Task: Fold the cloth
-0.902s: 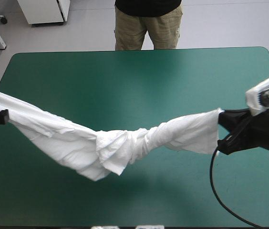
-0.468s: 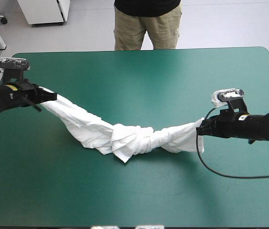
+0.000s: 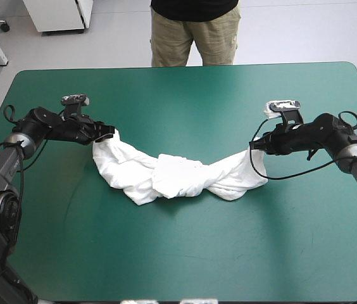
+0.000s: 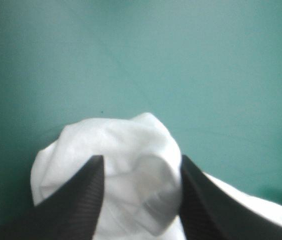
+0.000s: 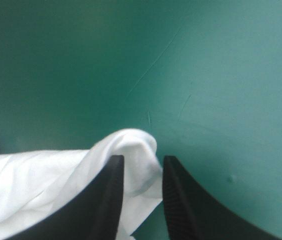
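Left gripper (image 3: 107,133) and right gripper (image 3: 254,147) sit at the 2 ends of the T-shirt (image 3: 178,177), a twisted rope lying crosswise on the teal-green cover (image 3: 185,95); left wrist view: fingers (image 4: 78,200) apart around a bunched end; right wrist view: fingers (image 5: 101,200) apart at the cloth.

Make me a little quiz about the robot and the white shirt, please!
1. True or false: the T-shirt lies spread flat and smooth.
2. Where does the middle of the T-shirt rest? A) hanging in the air B) on the teal-green cover C) on the floor
3. Fill in: the left gripper and the right gripper are each at one ____ of the T-shirt.
Key: 1 false, it is bunched and twisted in the middle. 2 B. 3 end.
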